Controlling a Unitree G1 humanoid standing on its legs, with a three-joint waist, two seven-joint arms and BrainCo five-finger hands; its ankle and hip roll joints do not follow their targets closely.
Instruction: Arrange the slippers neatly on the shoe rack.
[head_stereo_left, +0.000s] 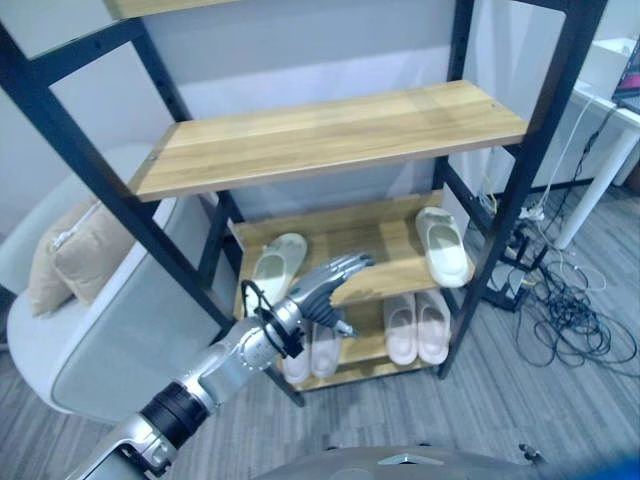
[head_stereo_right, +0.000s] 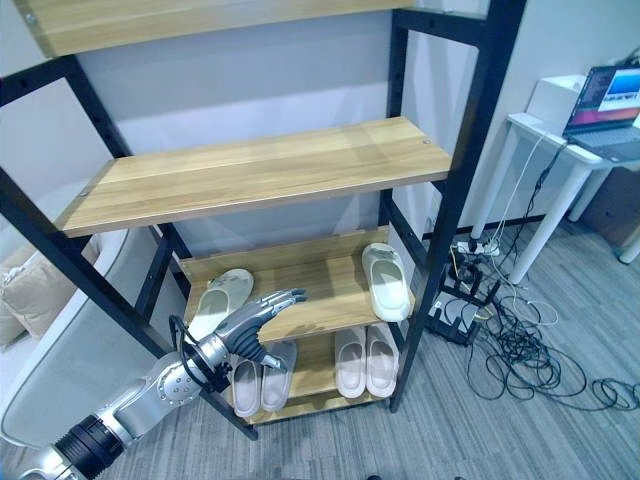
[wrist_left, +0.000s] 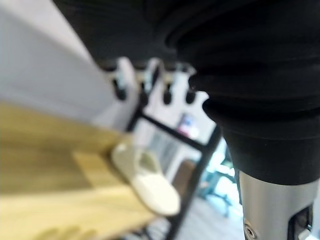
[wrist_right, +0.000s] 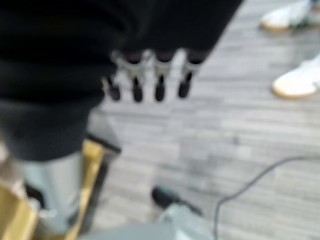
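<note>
Left hand (head_stereo_left: 330, 285), fingers extended and empty, hovers before the shoe rack (head_stereo_left: 340, 135). One slipper (head_stereo_left: 277, 265) lies left on the middle shelf, another (head_stereo_left: 443, 245) right; two pairs occupy the bottom shelf. Right hand (wrist_right: 150, 75) relaxed above floor (wrist_right: 240, 135).

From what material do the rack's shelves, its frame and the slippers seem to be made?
Shelves: wood or wood-look laminate, matte; pale grain stripes show.
Frame: probably painted metal, black, in thin straight bars.
Slippers, for example the one at the shelf's right: likely soft foam or rubber, off-white, with thick rounded edges.
The left robot hand hovers open, holding nothing.
</note>
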